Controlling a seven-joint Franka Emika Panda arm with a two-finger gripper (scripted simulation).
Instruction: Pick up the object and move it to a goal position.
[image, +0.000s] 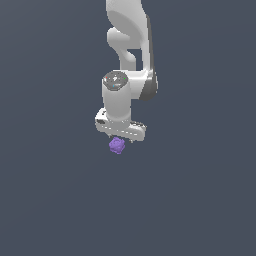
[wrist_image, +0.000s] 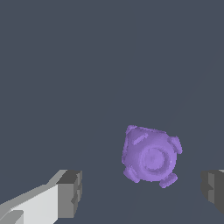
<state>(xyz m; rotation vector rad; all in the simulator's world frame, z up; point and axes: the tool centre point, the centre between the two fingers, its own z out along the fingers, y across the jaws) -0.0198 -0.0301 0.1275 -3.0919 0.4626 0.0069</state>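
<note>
The dark grey surface (image: 55, 200) fills both views and carries no visible marker, so where the goal lies cannot be told. Above it the white arm (image: 127, 45) reaches down with its wrist pointing at the surface, and the claw (image: 121, 136) hangs low over the object (image: 116, 145), a small purple knobbly lump.

In the wrist view the claw (wrist_image: 142, 192) stands apart, one dark pad (wrist_image: 70, 192) on one side and the other pad (wrist_image: 213, 190) at the frame edge, nothing between them. The object (wrist_image: 151, 153) lies nearer the second pad than the first and a little ahead of the line joining them, so it is not centred.

The main risk, as I judge it, is closing from this offset: one pad would meet the lump first and push it across the surface, or the pads would catch only its near edge. The bumps could also let it roll or twist out of a shallow pinch
</note>
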